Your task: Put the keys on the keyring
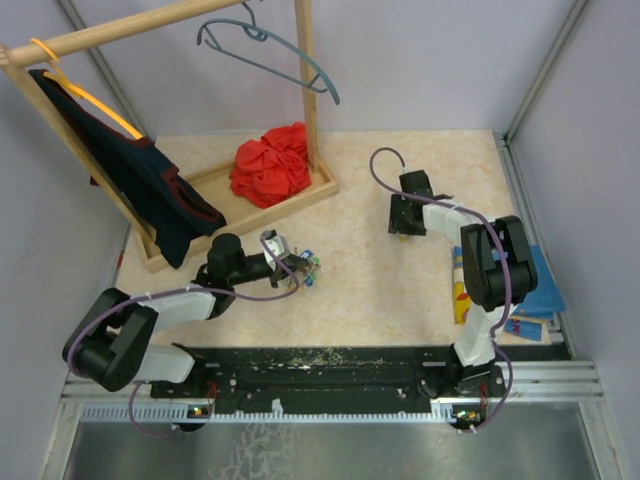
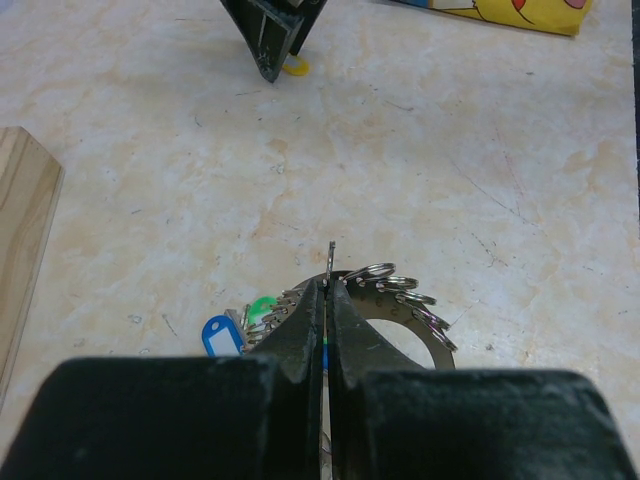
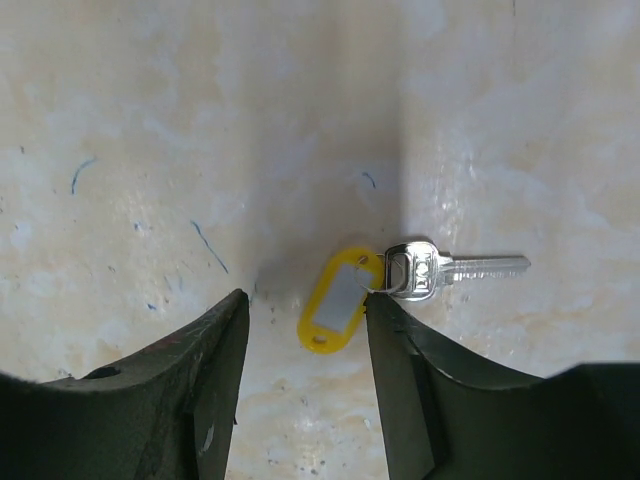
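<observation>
Yellow-tagged key [image 3: 440,270] lies below spread right hand [image 3: 305,302] (blade: wrist view only); left hand [image 2: 329,287] pinches keyring [image 2: 398,311].

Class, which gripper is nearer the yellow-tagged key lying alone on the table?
Right. The right gripper hangs open directly over the yellow-tagged key. The left gripper is far across the table, shut on the keyring.

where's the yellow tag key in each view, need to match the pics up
top external: right of centre, almost wholly hidden under the right claw; at most a yellowish speck shows.
left wrist: top edge, left of centre; the yellow-tagged key peeks out beside the claw's tip.
right wrist: centre of frame, the yellow-tagged key lies flat, its tag inside the open claw.
shared landmark: the right claw, directly over the key in all three.
</observation>
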Robot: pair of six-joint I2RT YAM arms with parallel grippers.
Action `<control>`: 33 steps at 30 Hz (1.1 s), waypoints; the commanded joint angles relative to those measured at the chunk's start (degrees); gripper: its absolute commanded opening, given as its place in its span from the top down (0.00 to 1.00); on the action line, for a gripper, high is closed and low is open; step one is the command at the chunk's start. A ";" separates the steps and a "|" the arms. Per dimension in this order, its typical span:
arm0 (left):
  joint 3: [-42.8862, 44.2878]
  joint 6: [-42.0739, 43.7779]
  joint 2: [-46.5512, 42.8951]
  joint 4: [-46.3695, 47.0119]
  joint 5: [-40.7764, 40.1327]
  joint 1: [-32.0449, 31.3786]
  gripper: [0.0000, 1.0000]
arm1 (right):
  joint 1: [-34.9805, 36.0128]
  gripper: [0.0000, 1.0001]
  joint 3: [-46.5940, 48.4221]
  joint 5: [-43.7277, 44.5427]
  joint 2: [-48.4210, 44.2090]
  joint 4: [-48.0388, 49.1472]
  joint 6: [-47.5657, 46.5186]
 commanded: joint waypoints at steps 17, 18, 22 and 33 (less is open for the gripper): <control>0.75 0.27 -1.84 0.09 1.25 -0.26 1.00 | -9.35 0.43 8.42 -15.08 -0.29 -2.10 -13.28; 0.74 0.28 -1.84 0.09 1.29 -0.26 1.00 | -9.57 0.43 8.40 -15.19 -0.01 -1.80 -13.55; 0.68 0.34 -2.05 0.04 1.45 -0.26 1.00 | -11.43 0.41 8.76 -16.64 2.25 -2.25 -13.65; 0.71 0.19 -2.27 0.17 2.24 -0.28 1.00 | -11.67 0.38 3.05 -20.14 1.68 -4.88 -10.87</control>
